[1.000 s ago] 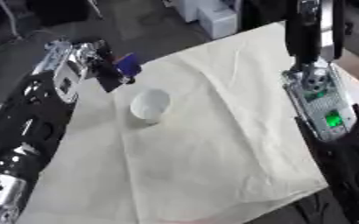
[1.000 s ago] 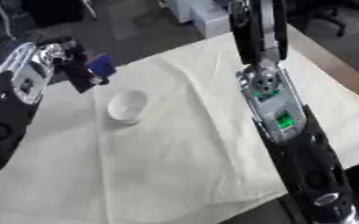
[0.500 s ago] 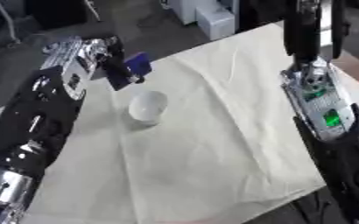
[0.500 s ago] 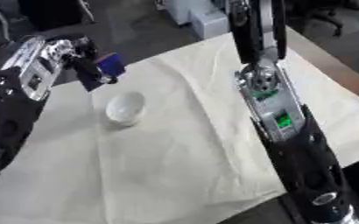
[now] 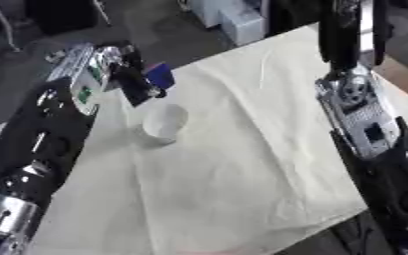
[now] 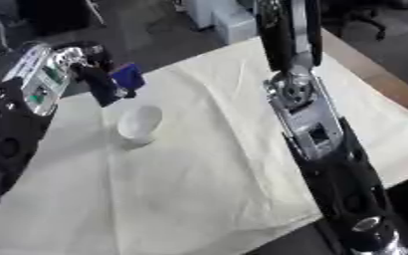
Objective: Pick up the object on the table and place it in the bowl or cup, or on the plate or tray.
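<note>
Left hand (image 6: 99, 79) has fingers curled round a small blue object (image 6: 127, 75), held in the air just above & beyond the white cup (image 6: 140, 122). Risk: release too early, obj hits the rim & bounces onto the cloth (image 6: 225, 164). Cup looks empty. Right hand partly visible, raised at the right.

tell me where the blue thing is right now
The blue object is held in the left hand, up at the left of both views, just above and beyond the white cup on the cloth.
</note>
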